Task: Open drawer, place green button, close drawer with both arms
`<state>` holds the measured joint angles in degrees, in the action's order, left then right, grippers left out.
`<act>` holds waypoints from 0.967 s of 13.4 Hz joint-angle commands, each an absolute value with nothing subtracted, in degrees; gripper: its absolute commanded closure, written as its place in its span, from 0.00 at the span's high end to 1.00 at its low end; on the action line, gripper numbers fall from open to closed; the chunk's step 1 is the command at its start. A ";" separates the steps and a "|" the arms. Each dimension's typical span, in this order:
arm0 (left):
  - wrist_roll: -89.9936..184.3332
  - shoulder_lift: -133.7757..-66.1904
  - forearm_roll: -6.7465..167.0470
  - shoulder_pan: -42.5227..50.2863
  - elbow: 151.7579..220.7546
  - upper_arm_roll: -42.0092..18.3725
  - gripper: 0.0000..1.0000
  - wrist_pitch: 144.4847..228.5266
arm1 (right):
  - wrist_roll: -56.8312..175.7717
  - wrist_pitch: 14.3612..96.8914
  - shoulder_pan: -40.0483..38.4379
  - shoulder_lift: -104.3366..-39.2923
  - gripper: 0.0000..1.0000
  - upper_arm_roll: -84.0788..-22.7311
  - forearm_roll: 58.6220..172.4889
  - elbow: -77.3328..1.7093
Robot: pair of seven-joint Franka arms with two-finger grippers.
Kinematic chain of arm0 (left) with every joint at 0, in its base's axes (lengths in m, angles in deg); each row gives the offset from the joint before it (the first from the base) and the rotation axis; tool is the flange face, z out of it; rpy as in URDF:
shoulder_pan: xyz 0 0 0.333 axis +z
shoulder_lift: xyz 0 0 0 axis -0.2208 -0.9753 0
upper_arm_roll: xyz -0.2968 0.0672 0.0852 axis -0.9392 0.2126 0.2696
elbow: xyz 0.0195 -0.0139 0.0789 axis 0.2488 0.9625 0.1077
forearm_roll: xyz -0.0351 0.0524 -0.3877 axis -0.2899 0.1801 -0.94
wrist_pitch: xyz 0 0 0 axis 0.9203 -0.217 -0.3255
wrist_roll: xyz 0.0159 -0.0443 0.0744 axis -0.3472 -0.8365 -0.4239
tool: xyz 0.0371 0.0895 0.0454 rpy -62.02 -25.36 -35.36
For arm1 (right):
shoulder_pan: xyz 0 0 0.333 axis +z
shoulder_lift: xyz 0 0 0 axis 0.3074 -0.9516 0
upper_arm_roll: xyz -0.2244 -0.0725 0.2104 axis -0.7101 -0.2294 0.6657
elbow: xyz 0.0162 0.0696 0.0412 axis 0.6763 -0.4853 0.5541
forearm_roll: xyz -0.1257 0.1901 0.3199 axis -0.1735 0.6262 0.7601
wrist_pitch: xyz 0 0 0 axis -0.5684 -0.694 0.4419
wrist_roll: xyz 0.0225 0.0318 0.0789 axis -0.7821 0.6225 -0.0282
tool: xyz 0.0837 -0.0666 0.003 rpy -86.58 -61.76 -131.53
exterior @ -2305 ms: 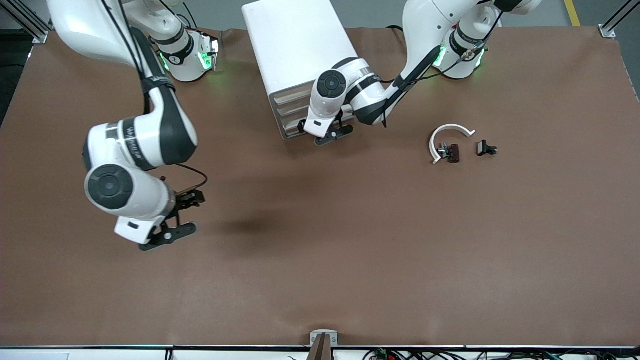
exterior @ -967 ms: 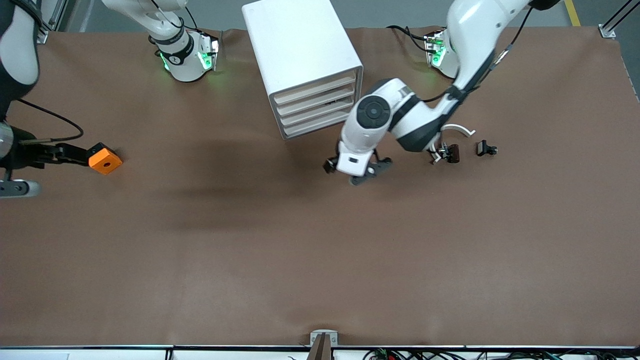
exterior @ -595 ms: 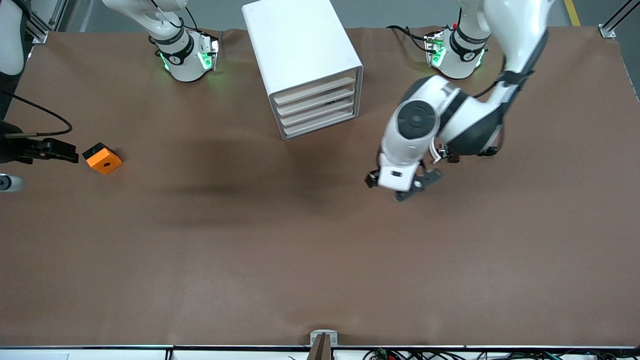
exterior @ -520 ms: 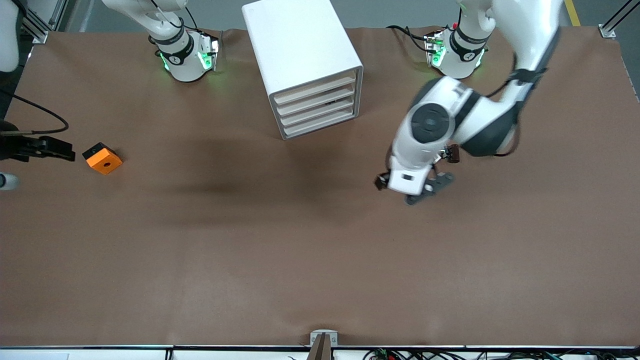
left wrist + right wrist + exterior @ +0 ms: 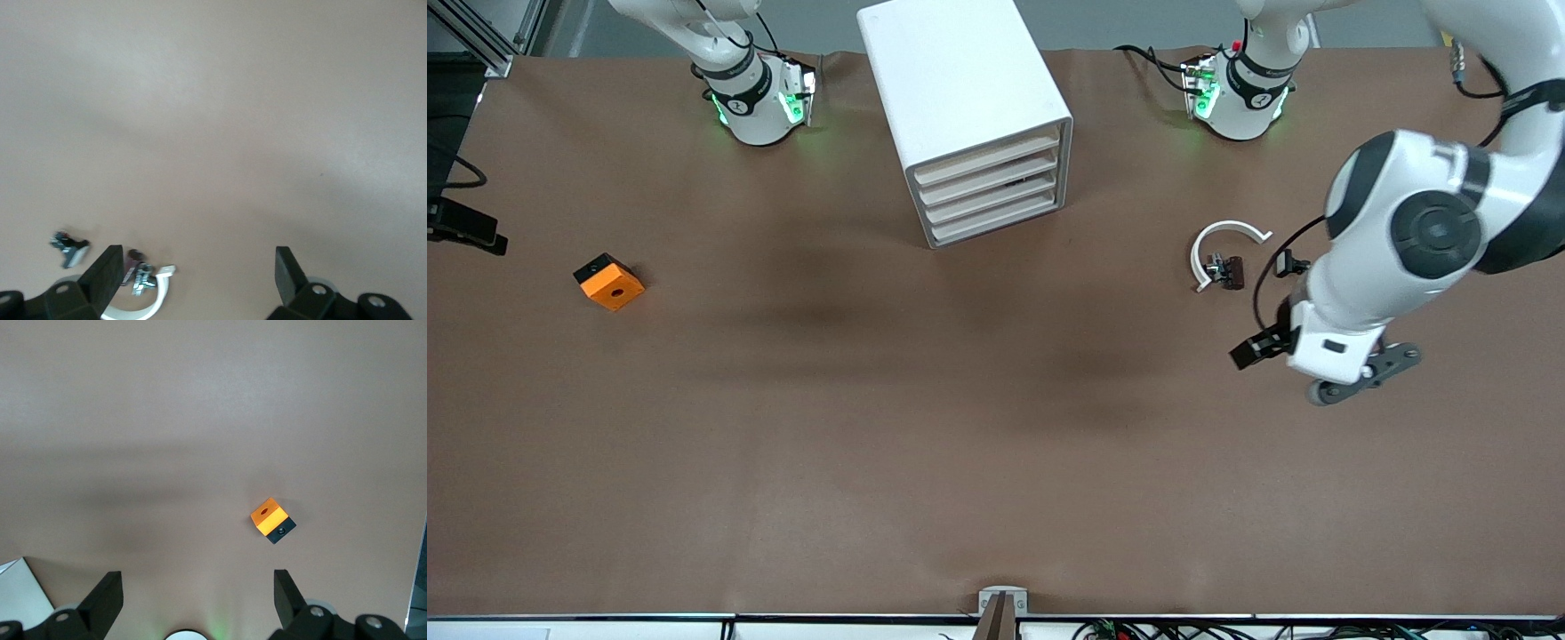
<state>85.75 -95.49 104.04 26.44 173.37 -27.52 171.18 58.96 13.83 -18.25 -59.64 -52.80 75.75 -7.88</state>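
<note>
So the tabletop [image 5: 996, 462] is wearing a matte brown sheet, smooth, with soft shadows lying across the middle. Grey floor is peeking past the 12 o'clock edge, metal frame posts are standing at the corners, and cables are trailing along the 6 o'clock edge.

Reading the front view like a clock face: out at 9 o'clock the right gripper [image 5: 197, 587] is hanging over the right arm's end of the tabletop. Its fingers are standing wide apart and gripping nothing. Just inside from there the orange cube [image 5: 608, 282] is sitting, blocky with a round hole on top and a black face on one side.

Around 11 o'clock the right arm's base [image 5: 751, 98] is glowing green. At 12 o'clock the white drawer cabinet [image 5: 960, 89] is sitting skewed, smooth-sided and boxy, with four slim drawer fronts all lying flush.

At 1 o'clock the left arm's base [image 5: 1240, 93] is glowing green too. Near 2 o'clock the white C-shaped ring [image 5: 1221, 233] is lying flat, with a small dark part [image 5: 1232, 271] touching its open end and another dark part [image 5: 1289, 263] just beside. At 3 o'clock the left gripper [image 5: 1316, 372] is hovering over bare sheet near those bits, fingers spread wide and empty.

The button isn't showing in any view, so I can't tell where it is.
</note>
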 commanded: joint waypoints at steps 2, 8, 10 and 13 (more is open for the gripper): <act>74.34 -92.92 104.08 28.31 169.43 -26.38 1.00 167.60 | 58.04 11.38 -18.61 -56.35 1.00 -52.53 76.86 -11.21; 59.46 -78.43 90.74 15.94 176.09 -1.61 1.00 166.99 | 58.13 12.25 -17.73 -54.24 1.00 -52.00 77.30 -12.71; 57.86 -74.03 90.64 14.60 179.25 0.35 1.00 165.59 | 58.13 12.17 -17.81 -53.10 1.00 -51.91 77.39 -13.05; 56.63 -67.88 90.55 12.16 184.43 2.71 1.00 165.58 | 58.30 13.47 -19.30 -48.46 1.00 -51.82 79.41 -17.52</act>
<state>58.07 -73.28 91.45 14.92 178.75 0.13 165.14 58.96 11.59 -18.07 -53.63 -52.10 77.82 -11.68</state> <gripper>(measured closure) 0.000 0.000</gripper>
